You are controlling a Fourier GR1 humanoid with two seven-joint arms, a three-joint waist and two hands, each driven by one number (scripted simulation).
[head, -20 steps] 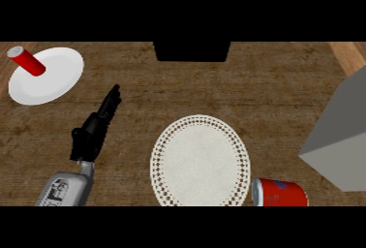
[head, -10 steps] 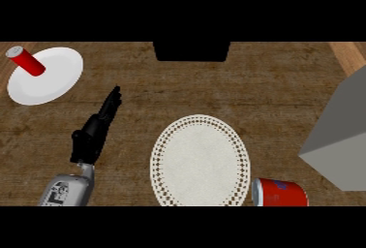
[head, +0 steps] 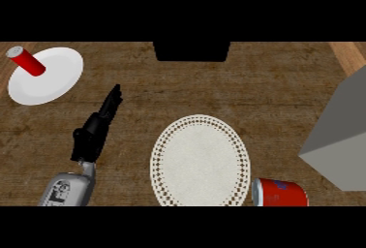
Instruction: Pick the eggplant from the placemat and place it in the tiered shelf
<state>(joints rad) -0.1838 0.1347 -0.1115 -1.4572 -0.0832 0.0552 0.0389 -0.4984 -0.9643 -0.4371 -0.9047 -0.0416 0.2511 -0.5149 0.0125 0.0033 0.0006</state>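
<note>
A white, lace-edged oval placemat [head: 200, 162] lies on the wooden counter at centre front, and nothing rests on it. No eggplant shows anywhere in the head view. At the right edge stands a grey boxy structure [head: 343, 140], seen from above. My left hand [head: 93, 135] lies left of the placemat, apart from it. It is open, with straight fingers [head: 113, 99] pointing up and away, and it holds nothing. My right hand is out of view.
A white plate [head: 46, 77] sits at the far left with a red cylinder [head: 26, 61] near its middle. A red can [head: 280, 193] lies at the front right, beside the placemat. A black block [head: 193, 51] sits at the far middle.
</note>
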